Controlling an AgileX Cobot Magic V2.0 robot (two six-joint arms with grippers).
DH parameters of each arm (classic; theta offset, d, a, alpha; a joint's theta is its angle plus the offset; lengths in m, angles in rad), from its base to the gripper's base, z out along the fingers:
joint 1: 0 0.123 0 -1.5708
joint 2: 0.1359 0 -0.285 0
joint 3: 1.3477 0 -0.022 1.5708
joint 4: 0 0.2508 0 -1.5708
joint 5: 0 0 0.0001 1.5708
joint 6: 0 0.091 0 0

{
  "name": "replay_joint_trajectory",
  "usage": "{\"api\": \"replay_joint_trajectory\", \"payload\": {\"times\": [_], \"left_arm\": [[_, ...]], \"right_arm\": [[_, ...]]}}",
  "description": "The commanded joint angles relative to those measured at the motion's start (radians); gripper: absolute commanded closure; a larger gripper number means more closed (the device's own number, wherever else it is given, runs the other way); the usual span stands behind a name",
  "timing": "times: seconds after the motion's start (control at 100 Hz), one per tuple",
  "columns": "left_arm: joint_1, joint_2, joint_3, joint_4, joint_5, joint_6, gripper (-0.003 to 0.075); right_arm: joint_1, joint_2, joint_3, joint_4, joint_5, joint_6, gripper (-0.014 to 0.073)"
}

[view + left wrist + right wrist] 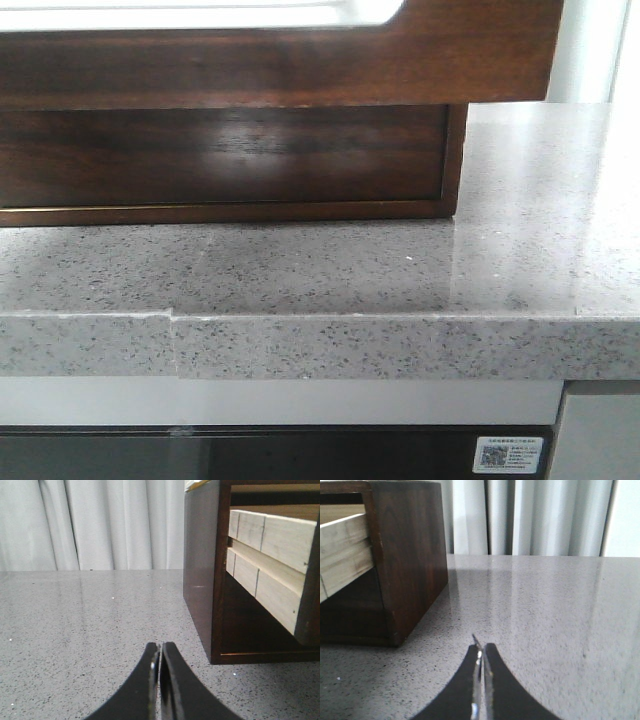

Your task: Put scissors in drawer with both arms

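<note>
The glossy dark-brown wooden drawer point(280, 50), with its pale rounded cutout along the top edge, juts forward from the dark wooden cabinet point(220, 165) standing on the speckled grey stone countertop point(330, 275). The left gripper point(160, 665) hangs low over the countertop, level, just beside one end of the cabinet, its black fingers point(142, 680) pressed together with nothing between them. The right gripper point(481, 665) sits low near the opposite end, fingers closed on a thin metal blade point(477, 680), probably the scissors.
</note>
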Motion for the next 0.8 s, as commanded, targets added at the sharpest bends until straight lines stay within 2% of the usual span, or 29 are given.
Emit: {"api": "replay_joint_trajectory", "payload": {"times": [0.0, 0.08, 0.12, 0.14, 0.17, 0.2, 0.34, 0.79], "left_arm": [[-0.005, -0.031, 0.036, 0.000, -0.087, -0.009, 0.0741], [-0.005, -0.031, 0.036, 0.000, -0.087, -0.009, 0.0741], [-0.005, -0.031, 0.036, 0.000, -0.087, -0.009, 0.0741], [-0.005, -0.031, 0.036, 0.000, -0.087, -0.009, 0.0741], [-0.005, -0.031, 0.036, 0.000, -0.087, -0.009, 0.0741], [-0.005, -0.031, 0.036, 0.000, -0.087, -0.009, 0.0741], [-0.005, -0.031, 0.036, 0.000, -0.087, -0.009, 0.0741], [-0.005, -0.031, 0.036, 0.000, -0.087, -0.009, 0.0741]], "right_arm": [[-0.005, -0.033, 0.035, -0.082, -0.140, 0.100, 0.0662], [-0.005, -0.036, 0.083, -0.370, -0.217, 0.465, 0.0662], [-0.005, -0.036, 0.112, -0.493, -0.275, 0.580, 0.0662], [-0.005, -0.036, 0.129, -0.529, -0.300, 0.596, 0.0662], [-0.005, -0.038, 0.147, -0.545, -0.355, 0.603, 0.0662], [-0.005, -0.038, 0.139, -0.542, -0.305, 0.603, 0.0662], [-0.005, -0.038, 0.141, -0.542, -0.277, 0.599, 0.0662], [-0.005, -0.038, 0.141, -0.536, -0.279, 0.599, 0.0662]]}}
